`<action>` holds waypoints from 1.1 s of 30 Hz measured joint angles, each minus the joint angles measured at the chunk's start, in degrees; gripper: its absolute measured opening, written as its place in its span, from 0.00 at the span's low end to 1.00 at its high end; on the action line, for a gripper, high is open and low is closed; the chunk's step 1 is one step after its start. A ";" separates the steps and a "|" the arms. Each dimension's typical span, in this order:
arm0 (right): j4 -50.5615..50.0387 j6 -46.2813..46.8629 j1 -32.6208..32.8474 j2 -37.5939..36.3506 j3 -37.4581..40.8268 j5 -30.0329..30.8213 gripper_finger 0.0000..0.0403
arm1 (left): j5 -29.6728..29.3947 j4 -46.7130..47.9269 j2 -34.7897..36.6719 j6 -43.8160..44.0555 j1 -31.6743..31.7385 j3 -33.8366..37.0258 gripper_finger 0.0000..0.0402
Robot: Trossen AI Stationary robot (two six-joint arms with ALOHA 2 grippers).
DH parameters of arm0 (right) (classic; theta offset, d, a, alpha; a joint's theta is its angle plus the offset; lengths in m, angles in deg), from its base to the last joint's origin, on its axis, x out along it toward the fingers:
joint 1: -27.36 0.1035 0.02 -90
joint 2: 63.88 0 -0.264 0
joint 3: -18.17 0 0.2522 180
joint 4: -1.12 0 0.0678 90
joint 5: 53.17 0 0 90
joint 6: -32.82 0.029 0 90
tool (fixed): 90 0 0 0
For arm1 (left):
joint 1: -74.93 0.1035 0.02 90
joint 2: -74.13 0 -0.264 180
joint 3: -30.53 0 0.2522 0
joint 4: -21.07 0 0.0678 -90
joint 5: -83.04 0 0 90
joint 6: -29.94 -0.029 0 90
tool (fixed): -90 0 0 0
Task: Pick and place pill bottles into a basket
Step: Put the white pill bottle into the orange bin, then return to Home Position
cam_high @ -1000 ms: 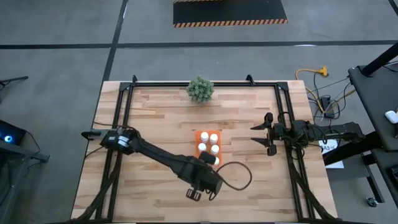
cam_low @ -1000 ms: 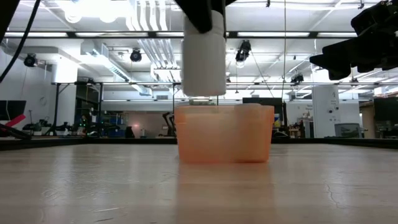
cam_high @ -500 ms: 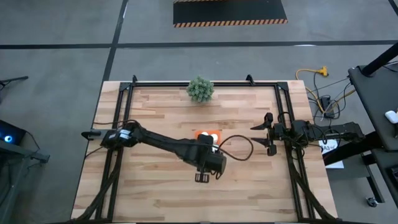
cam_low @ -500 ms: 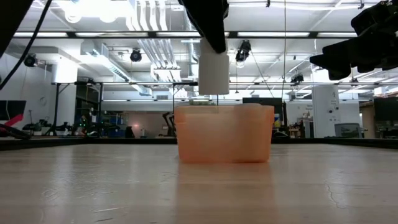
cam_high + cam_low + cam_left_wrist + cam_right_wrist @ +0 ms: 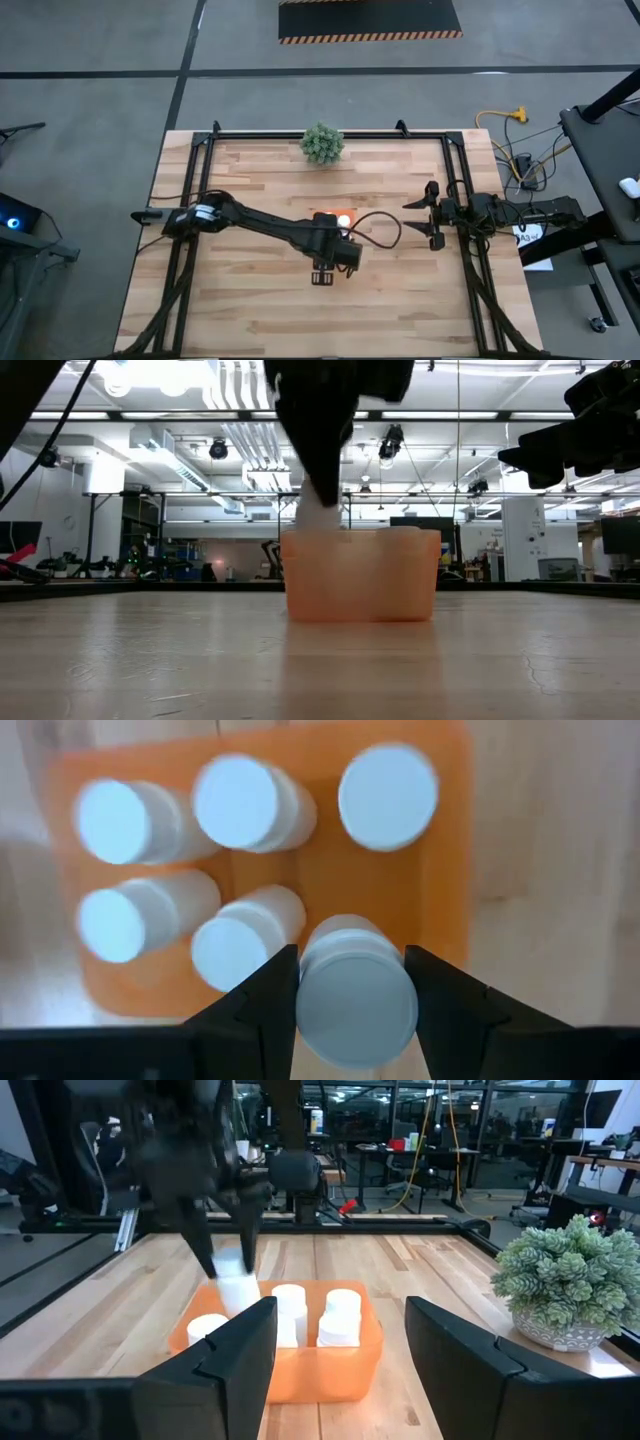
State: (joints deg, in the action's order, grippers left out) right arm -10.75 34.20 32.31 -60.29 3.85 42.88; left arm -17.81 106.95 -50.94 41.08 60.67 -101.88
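The orange basket [image 5: 300, 870] stands mid-table and shows as a translucent bin [image 5: 360, 575] in the low view. Several white pill bottles [image 5: 235, 805] stand upright in it. My left gripper [image 5: 355, 1010] hangs over the basket's near corner, shut on one more pill bottle [image 5: 357, 995]. In the high view the left arm [image 5: 325, 245] covers most of the basket [image 5: 326, 213]. My right gripper [image 5: 418, 220] waits open at the table's right side, level, with nothing between its fingers [image 5: 450, 1350]. My left gripper pinches the bottle's round sides [image 5: 303, 982] between its two fingers, just under the cap. The fingers come from above and point steeply down. The bottle [image 5: 238, 1288] hangs upright, its lower end at the basket's rim [image 5: 318, 518]; I cannot tell whether it touches the basket's floor.
A small green plant [image 5: 322, 143] stands at the table's far edge. A black frame [image 5: 455, 190] runs around the tabletop. Bare wood lies near and left of the basket [image 5: 240, 290].
My left gripper has gone from the near side of the basket toward the table's far edge and down, rolling its wrist, still shut on the bottle. The bottle, upright, has come from above the table in front of the basket down to the basket's rim.
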 joint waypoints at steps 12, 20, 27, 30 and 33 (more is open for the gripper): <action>0.02 0.05 0.01 0.00 0.00 0.00 0.52 | 2.25 -8.74 0.34 -1.51 0.50 9.59 0.35; 0.02 0.05 0.00 0.00 0.00 0.00 0.52 | 2.30 -8.73 0.39 -1.07 0.54 9.60 0.45; 0.02 -0.04 0.00 0.00 0.00 0.00 0.52 | 2.30 -8.73 0.49 -1.17 0.54 9.53 0.59; 0.02 0.01 0.02 0.00 0.00 0.00 0.52 | 2.27 -8.73 0.60 -1.46 0.54 9.51 0.60; 0.02 0.04 0.02 0.00 0.00 0.00 0.52 | 2.25 -8.67 0.91 -2.92 0.54 9.51 0.60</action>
State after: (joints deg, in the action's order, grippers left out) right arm -10.73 34.24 32.33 -60.29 3.85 42.88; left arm -15.56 98.29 -50.03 38.16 61.22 -92.37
